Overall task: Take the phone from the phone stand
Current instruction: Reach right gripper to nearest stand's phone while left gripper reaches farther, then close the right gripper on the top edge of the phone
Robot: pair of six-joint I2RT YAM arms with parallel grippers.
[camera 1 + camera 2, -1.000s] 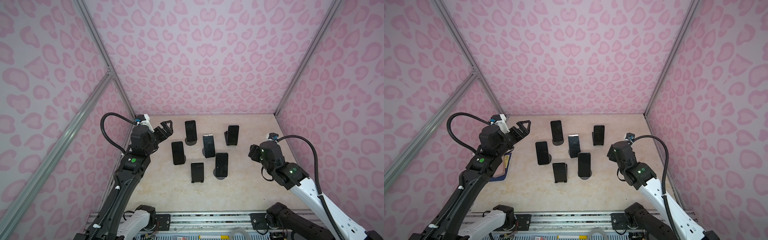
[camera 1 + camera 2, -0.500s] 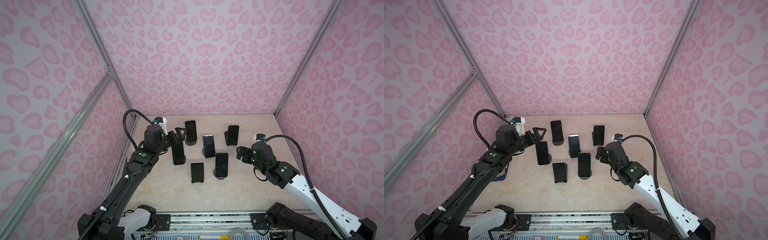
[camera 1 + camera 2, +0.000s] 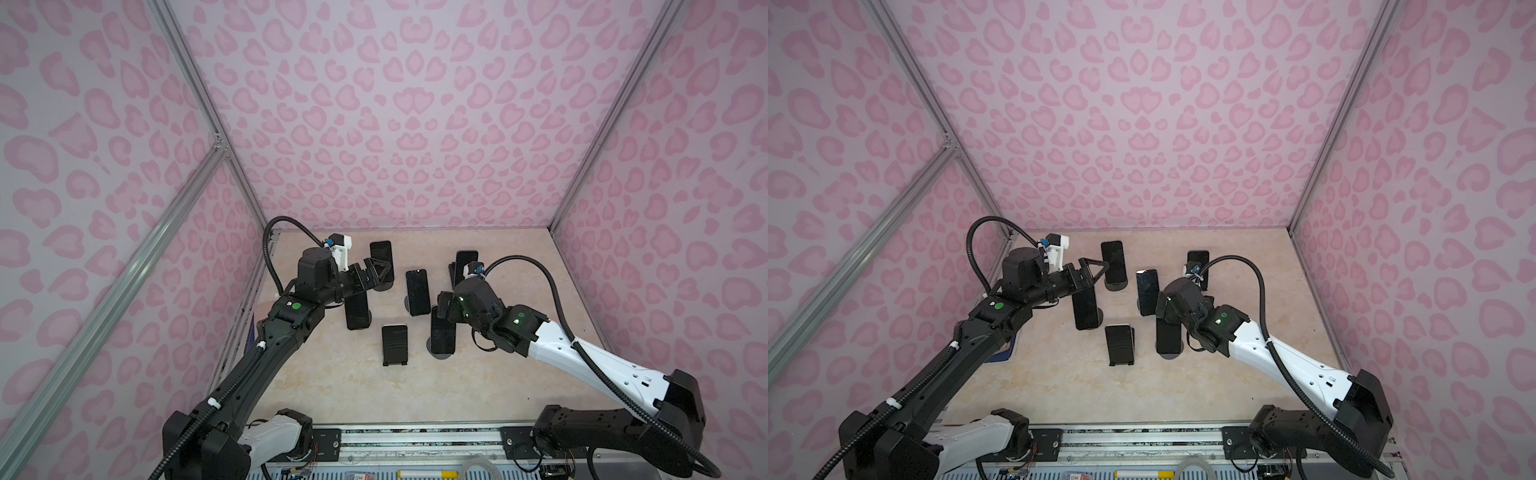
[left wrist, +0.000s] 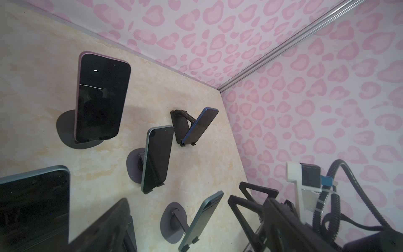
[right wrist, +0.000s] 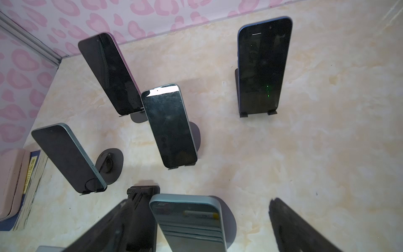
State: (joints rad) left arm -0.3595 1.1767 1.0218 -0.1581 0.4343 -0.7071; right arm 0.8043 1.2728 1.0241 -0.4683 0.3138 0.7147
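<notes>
Pink spotted walls close in a pale marbled desk (image 3: 332,386) that carries six phones, each propped in its own stand, so six stands as well: four on round bases, the others on folding props as far as I can tell. Two arms reach in.

None of the phones has been lifted out yet. The likely target is the teal phone (image 5: 187,222) at the front right of the group, leaning back in its round-based stand (image 3: 441,354). The right fingers (image 5: 290,227) are spread wide on either side of its top end and do not touch it. The left fingers (image 3: 372,272) are also spread and hold nothing, hovering over the phones at the back left.

I judge a phone like this to be stiff, fairly dense for its size, and smooth on the glass face, so it would slip if pinched front to back. The long side edges of the upper half look like the safest hold. It seems only to rest on the stand's small lip, so it should lift up and out, though the light stand may tip or drag along.
</notes>
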